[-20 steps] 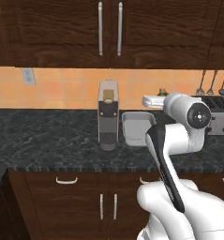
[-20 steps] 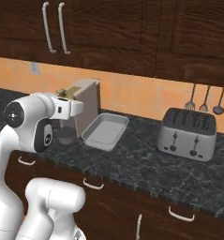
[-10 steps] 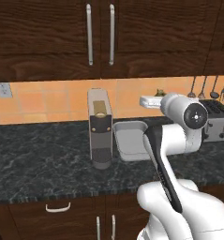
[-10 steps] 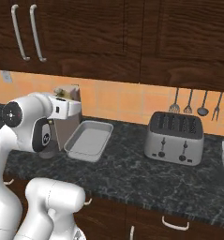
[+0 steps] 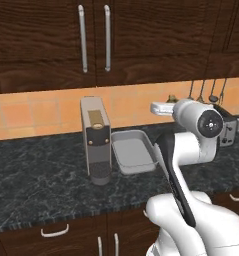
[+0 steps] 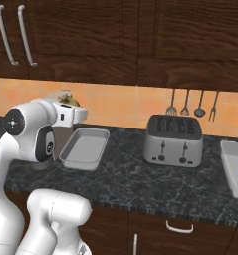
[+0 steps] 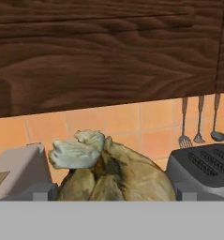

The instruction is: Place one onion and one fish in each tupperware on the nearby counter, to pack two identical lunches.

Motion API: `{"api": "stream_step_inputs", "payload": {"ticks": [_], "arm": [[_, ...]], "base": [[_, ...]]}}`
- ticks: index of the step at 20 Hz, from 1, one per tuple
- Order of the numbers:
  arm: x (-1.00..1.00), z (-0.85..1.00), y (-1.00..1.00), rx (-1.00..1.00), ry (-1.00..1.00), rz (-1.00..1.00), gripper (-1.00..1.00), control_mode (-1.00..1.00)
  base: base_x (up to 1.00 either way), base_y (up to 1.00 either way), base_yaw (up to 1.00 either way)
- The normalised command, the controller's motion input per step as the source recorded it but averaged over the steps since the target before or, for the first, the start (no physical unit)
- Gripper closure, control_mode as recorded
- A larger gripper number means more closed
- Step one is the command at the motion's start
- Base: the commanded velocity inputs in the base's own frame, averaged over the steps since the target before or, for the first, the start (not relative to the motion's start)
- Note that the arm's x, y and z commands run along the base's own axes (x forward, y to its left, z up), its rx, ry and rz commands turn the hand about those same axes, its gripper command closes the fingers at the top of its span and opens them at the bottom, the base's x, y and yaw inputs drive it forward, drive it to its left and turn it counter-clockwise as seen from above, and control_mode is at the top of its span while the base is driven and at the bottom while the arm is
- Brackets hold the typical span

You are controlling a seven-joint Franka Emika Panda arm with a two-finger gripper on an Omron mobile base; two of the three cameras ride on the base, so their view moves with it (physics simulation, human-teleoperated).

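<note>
Claw [image 7: 113,196] closed wide around an onion [image 7: 115,176], papery top poking up between the fingertips, held high above the desk [image 6: 140,174]. A white container [image 6: 234,164], probably a tupperware, sits on the desk well to the claw's right, past the toaster [image 6: 173,139]. Grey tupperware [image 6: 83,147] just below the claw.

Long black-grey marbled stone counter [image 6: 140,184] runs over dark brown wooden cabinets. On it: empty shallow grey rectangular plastic tupperware [image 6: 84,148] at left; silver four-slot toaster [image 6: 173,139] well right of the grey tupperware; white container [image 6: 234,167] cut off at right edge. Dark utensils [image 6: 192,105] hang on orange tiled backsplash. White robot arm [image 6: 32,137] stands just left of the grey tupperware.
</note>
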Motion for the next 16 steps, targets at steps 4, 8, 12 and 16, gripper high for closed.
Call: {"api": "stream_step_inputs", "payload": {"ticks": [4, 8, 12, 16], "arm": [[0.03, -0.29, 0.08, 0.0, 0.12, -0.04, 1.0, -1.0], [0.24, -0.96, 0.08, 0.0, 0.46, -0.01, 1.0, -1.0], [0.51, -1.0, 0.0, 0.05, 0.45, 0.0, 1.0, -1.0], [0.62, -1.0, 0.09, 0.14, 0.26, 0.02, 1.0, -1.0]], "base": [[0.0, 0.06, -0.07], [0.0, 0.0, 0.0], [0.0, 0.0, 0.0], [0.0, 0.0, 0.0]]}}
